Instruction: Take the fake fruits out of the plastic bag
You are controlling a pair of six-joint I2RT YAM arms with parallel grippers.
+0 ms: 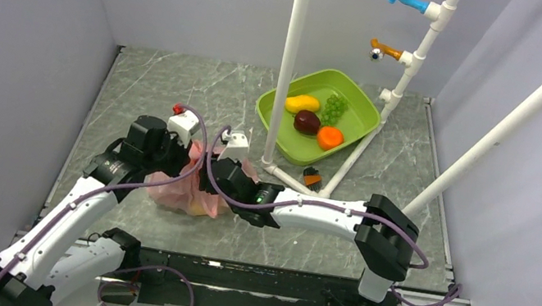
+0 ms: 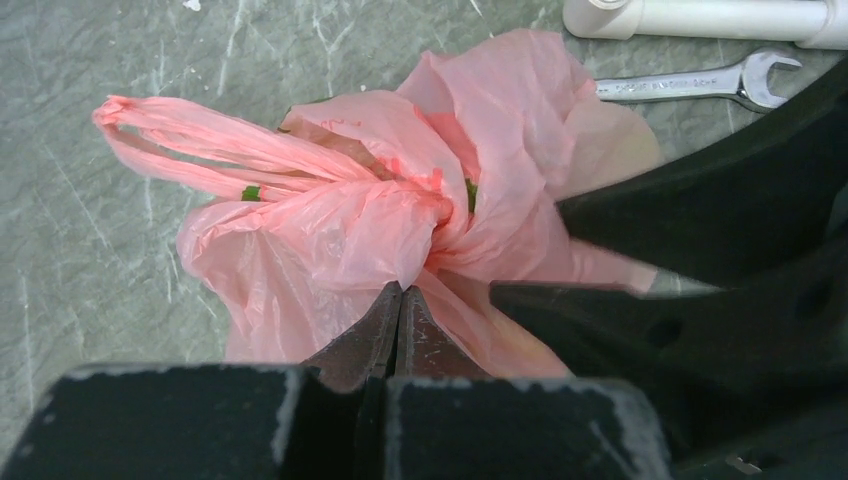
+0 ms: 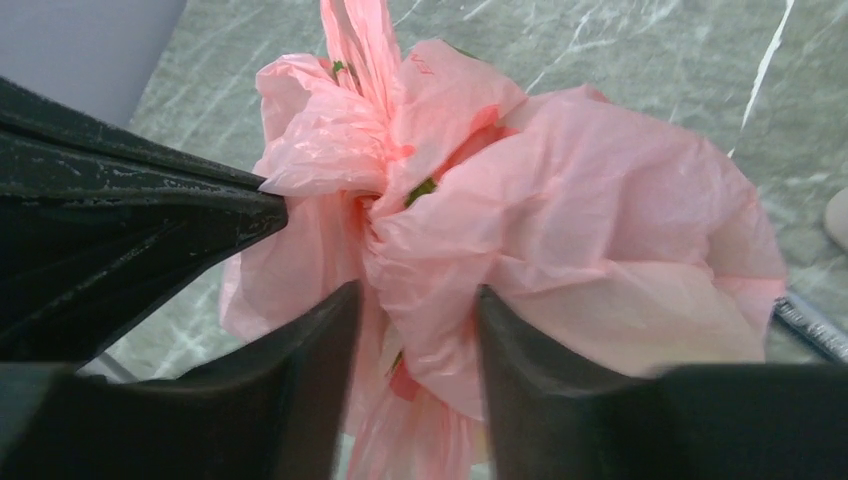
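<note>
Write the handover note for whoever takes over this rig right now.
Left tool: shut, pinching a fold of the thin translucent pink plastic bag, bunched on the grey marbled table.
Right tool: jaws apart around another fold.
Small plastic fake fruits: inside the bag, hidden; only green slivers show.
Done: no fruit out yet.
To do: open the bag, take every fruit out.

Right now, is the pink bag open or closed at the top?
Closed. The pink bag is gathered into a tight bunch at its top, which the left end effector pinches; no opening shows.
</note>
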